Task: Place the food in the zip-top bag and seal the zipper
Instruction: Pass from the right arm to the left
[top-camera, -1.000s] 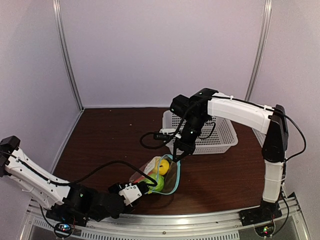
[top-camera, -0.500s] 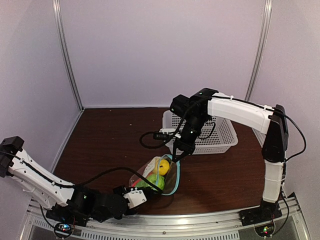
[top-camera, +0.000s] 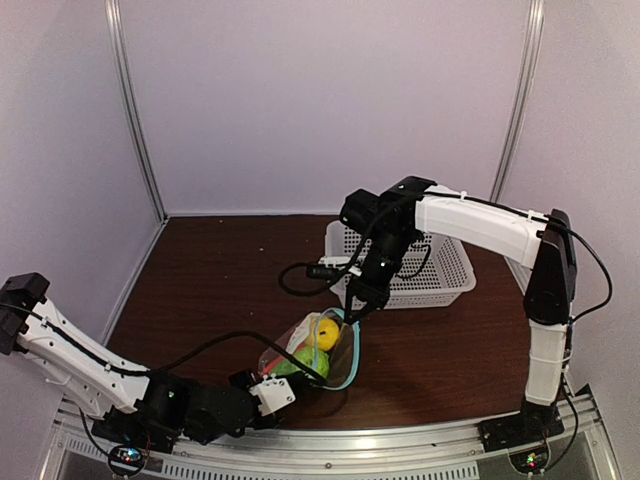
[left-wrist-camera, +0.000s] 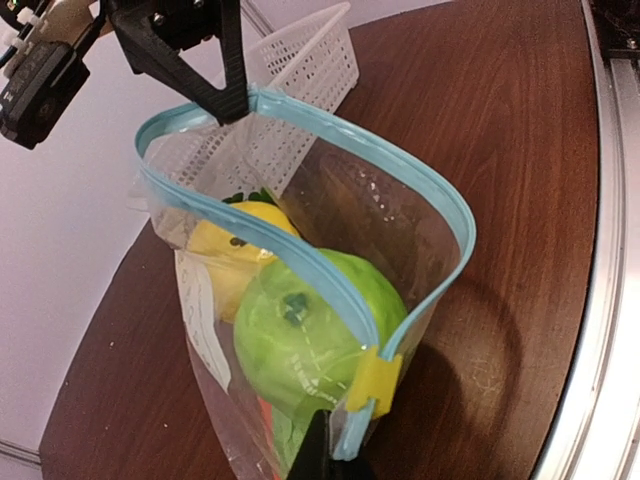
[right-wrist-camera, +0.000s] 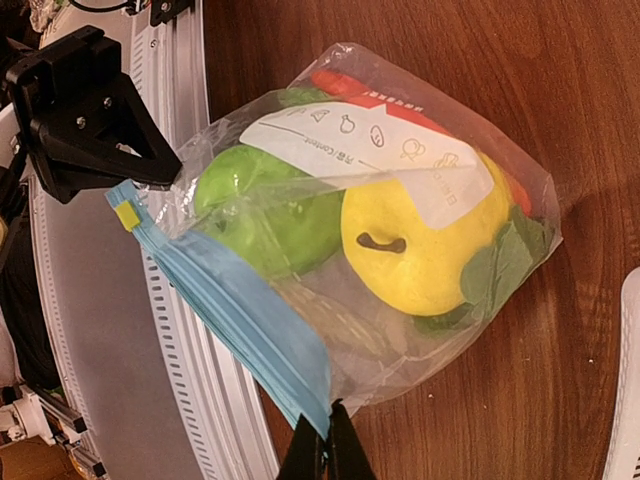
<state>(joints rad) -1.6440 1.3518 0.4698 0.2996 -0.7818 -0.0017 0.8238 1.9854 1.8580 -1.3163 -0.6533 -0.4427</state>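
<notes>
Top external view: one zip-top bag (top-camera: 300, 350) stands on the tabletop (top-camera: 220, 280) at 6 o'clock, close to the near edge. One white basket (top-camera: 440, 272) lies at 2 o'clock from it, apart. Two tools are counted. The right tool (top-camera: 350, 312) is clenched on the zipper (top-camera: 353, 350) at the bag's 12 o'clock end; the left tool (top-camera: 296, 381) meets the bag at 7 o'clock, its grip too small to read here. Two food pieces are distinguishable: one green apple (top-camera: 310, 363) and one yellow apple. Bare tabletop lies open toward 9 and 3 o'clock. Left wrist view: the zipper (left-wrist-camera: 300, 262) forms an open loop, its sides apart. The left tool (left-wrist-camera: 325, 462), cut off at the bottom edge, is clenched on the zipper's end just below one yellow slider (left-wrist-camera: 372, 382). The right tool (left-wrist-camera: 232, 105) pinches the far end at 11 o'clock. The two apples sit inside, touching; lower contents are obscured. Right wrist view: the right tool (right-wrist-camera: 325, 452) grips the zipper (right-wrist-camera: 240, 320) at 6 o'clock and the left tool (right-wrist-camera: 160, 165) its 10 o'clock end. Inside the bag (right-wrist-camera: 520, 190) are the two apples, a red piece (right-wrist-camera: 360, 95) partly hidden behind one white label (right-wrist-camera: 370, 150), and green leaves (right-wrist-camera: 495, 270). A fourth piece cannot be singled out.
</notes>
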